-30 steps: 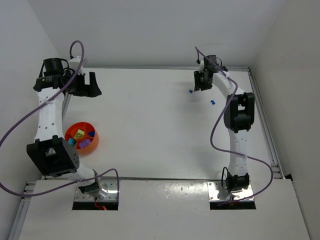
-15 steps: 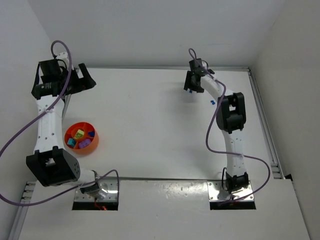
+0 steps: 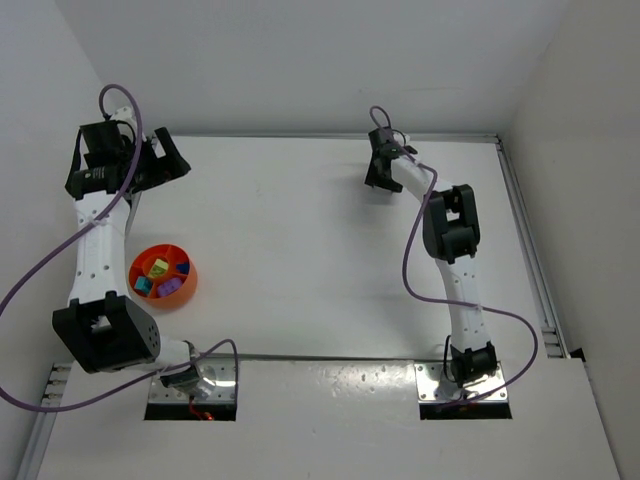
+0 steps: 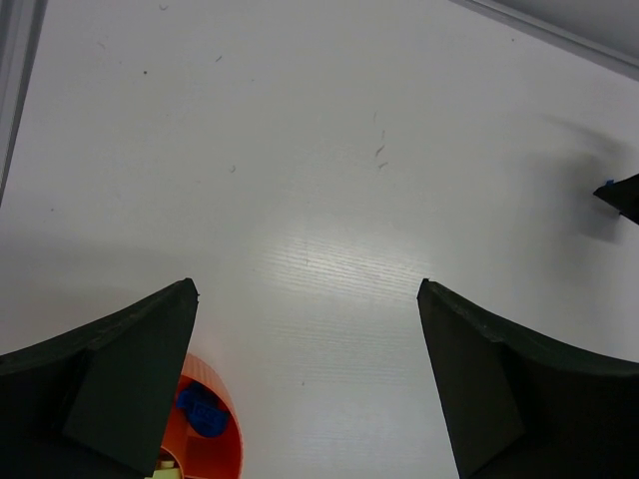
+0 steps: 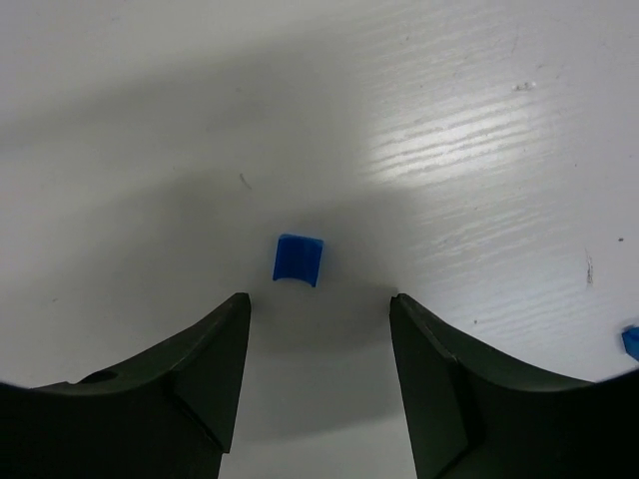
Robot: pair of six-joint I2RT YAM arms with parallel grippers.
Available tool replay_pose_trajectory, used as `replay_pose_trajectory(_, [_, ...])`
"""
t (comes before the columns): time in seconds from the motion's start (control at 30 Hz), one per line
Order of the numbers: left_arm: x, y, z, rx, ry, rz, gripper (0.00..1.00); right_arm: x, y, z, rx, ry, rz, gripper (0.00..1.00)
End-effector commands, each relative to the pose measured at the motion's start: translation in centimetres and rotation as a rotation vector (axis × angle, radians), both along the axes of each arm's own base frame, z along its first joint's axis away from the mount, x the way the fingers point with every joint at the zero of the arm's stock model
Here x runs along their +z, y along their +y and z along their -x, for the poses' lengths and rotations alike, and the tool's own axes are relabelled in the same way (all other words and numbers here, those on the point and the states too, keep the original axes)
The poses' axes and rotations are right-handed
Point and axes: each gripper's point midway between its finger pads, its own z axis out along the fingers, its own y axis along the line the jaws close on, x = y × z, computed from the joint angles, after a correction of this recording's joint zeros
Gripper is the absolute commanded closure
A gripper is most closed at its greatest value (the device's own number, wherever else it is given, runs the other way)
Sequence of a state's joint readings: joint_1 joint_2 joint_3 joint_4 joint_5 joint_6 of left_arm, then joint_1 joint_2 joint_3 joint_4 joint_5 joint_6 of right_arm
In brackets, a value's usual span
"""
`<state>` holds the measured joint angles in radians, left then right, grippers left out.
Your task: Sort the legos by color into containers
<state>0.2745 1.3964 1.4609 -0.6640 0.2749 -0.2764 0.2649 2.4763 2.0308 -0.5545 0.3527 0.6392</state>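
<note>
Our right gripper [image 5: 318,301] hung low over the far part of the tabletop [image 3: 300,250], jaws spread and empty. A small blue brick [image 5: 299,259] lay flat just ahead of its fingertips, slightly left of the midline. A second blue brick [image 5: 630,341] lay well apart to the right. Our left gripper [image 4: 308,291] was also spread and empty, at the far left, with the orange bowl [image 3: 194,280] of mixed legos nearer the bases.

We judged the main risk was a poor pinch. The brick was tiny and off-centre, so one finger could reach it first and flick it away or tip it. Descending too far could press the fingertips into the tabletop.

Compared with a second before, the right arm had swung left until the gripper covered the brick, and the left gripper had drawn back toward the far left corner.
</note>
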Motion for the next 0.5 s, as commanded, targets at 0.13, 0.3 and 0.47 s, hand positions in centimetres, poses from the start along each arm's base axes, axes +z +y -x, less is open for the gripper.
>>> replay_pose_trajectory(0.13, [1.2, -0.2, -0.4, 0.01, -0.044, 0.01, 0.01, -1.3, -0.9, -0.9, -0.067, -0.019, 0.031, 0.48])
replay_pose_trajectory(0.3, [1.4, -0.3, -0.5, 0.001, -0.055, 0.014, 0.01, -2.6, -1.1, -0.9, -0.072, -0.01, 0.043, 0.55])
replay_pose_trajectory(0.47, [1.0, -0.5, -0.4, -0.007, -0.047, 0.021, 0.01, -2.7, -1.7, -1.4, -0.086, -0.022, 0.048, 0.57])
